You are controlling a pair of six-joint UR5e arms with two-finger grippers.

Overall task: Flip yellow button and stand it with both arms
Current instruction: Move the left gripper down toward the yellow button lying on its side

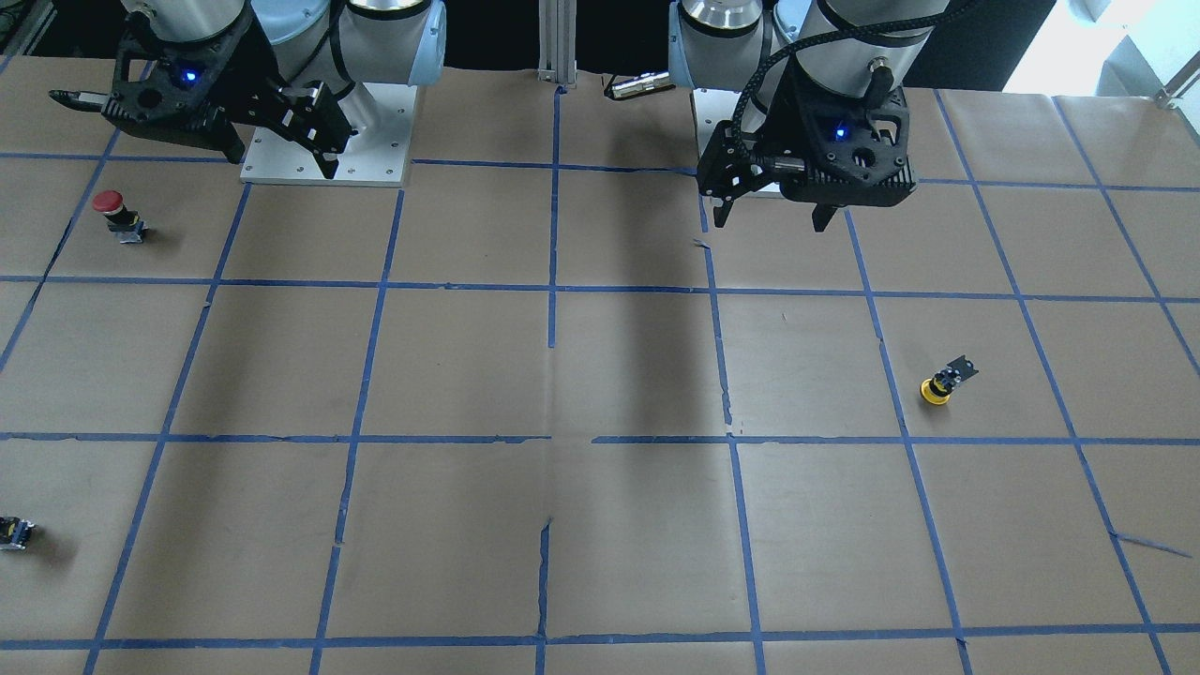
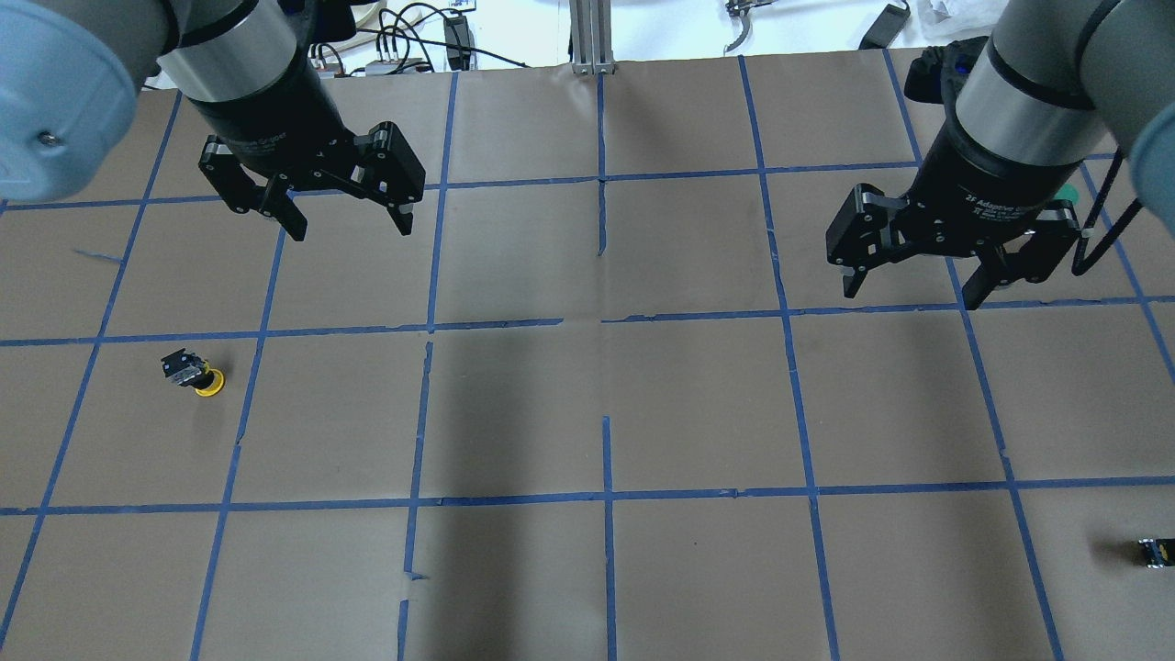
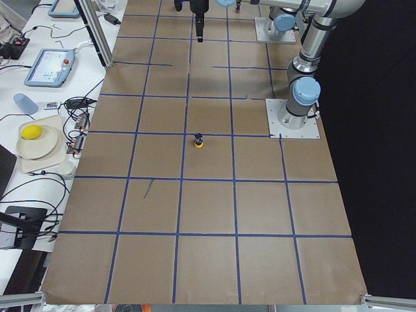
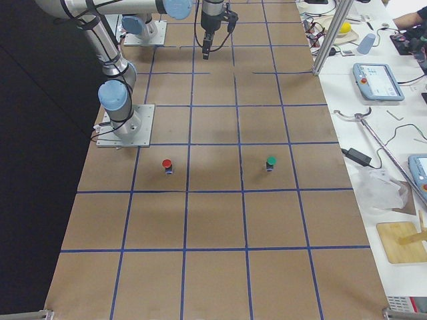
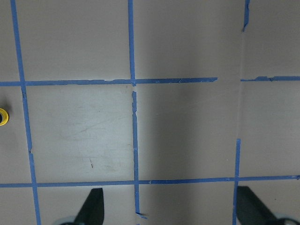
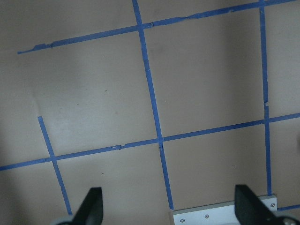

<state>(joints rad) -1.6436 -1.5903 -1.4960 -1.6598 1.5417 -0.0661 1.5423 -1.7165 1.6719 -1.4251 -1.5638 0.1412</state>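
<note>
The yellow button [image 1: 940,384] rests with its yellow cap on the brown paper and its black body and grey base tilted upward. It also shows in the overhead view [image 2: 195,374], in the left side view [image 3: 199,140] and at the left edge of the left wrist view [image 5: 2,117]. My left gripper [image 2: 349,225] [image 1: 772,222] hangs open and empty above the table, well back from the button. My right gripper [image 2: 911,294] [image 1: 281,159] is open and empty on the far side of the table from the button.
A red-capped button [image 1: 112,211] and a green-capped one [image 4: 270,162] stand on my right side. The black-grey base of the green-capped one shows at the left edge of the front view. Each arm's base plate [image 1: 328,159] sits at the robot's side of the blue-taped table.
</note>
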